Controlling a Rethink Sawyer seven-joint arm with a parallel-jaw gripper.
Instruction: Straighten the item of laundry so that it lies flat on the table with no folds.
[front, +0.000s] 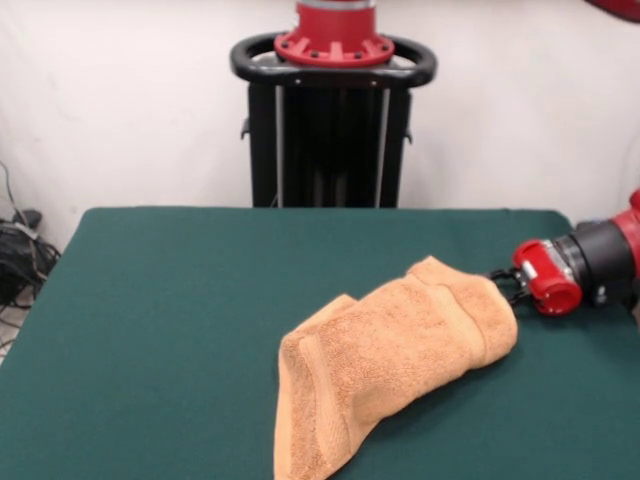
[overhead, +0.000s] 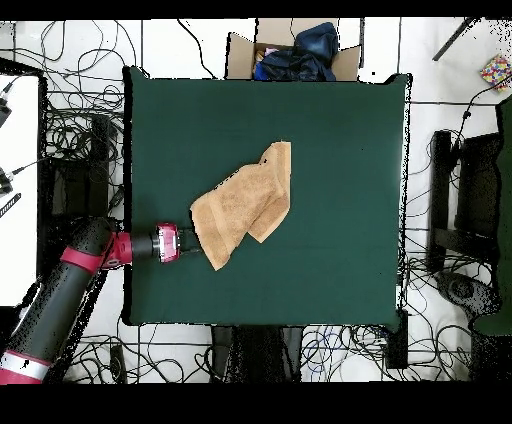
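Dark green felt covered the wide rectangular worktop (front: 150, 330), and loose cables lay on the floor around it. On the worktop, near its middle, lay the towel (front: 390, 350), an orange-tan terry cloth with a soft, looped surface. It was not flat: it was folded over itself into a long, bunched shape, with a woven band showing along one edge. The tool (front: 505, 283), on a red and black wrist, met the towel's end well in from the worktop's edge. Its tips were open and did not hold the towel.
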